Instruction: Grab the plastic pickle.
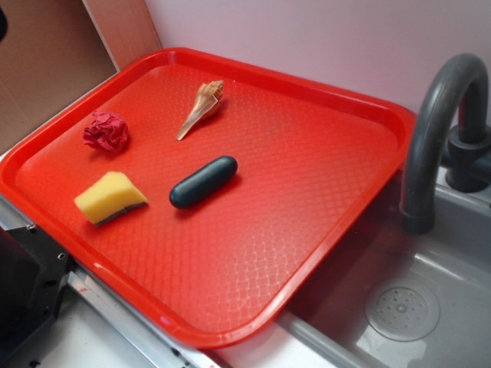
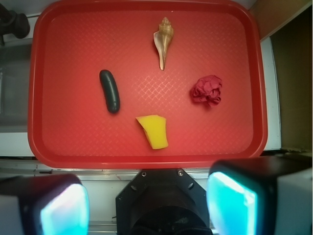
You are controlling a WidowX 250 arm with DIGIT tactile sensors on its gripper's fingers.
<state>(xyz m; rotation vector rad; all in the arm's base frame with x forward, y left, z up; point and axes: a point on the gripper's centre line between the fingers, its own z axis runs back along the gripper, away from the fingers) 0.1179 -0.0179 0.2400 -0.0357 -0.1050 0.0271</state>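
Right now the plastic pickle [image 1: 203, 182] lies flat near the middle of the red tray [image 1: 337, 230], a smooth dark teal capsule with nothing touching it. A yellow sponge wedge [image 1: 110, 197] sits just beside one of its ends, toward the tray's front rim; a tan spiral seashell [image 1: 202, 108] lies further back, and a crumpled red ball [image 1: 106, 131] — paper or cloth, hard to say which — rests off toward the far corner. Beyond the tray's other side a grey sink [image 1: 399, 307] and its dark faucet [image 1: 437, 130] stand well clear of the work. From the wrist view the gripper [image 2: 146, 205] hangs high, over the tray's near edge rather than over the pickle, its jaws spread wide with nothing between them; both fingers [image 2: 230, 200] show at the bottom of that picture. So the reach has hardly begun, as I judge it. To do this well the arm should travel over the capsule's midpoint, turn the wrist so the fingers close across the narrow width rather than along the length, then descend straight. The surface looks slick and rounded — a grip off-centre could squirt it sideways, perhaps into the sponge, so centring matters more than speed.
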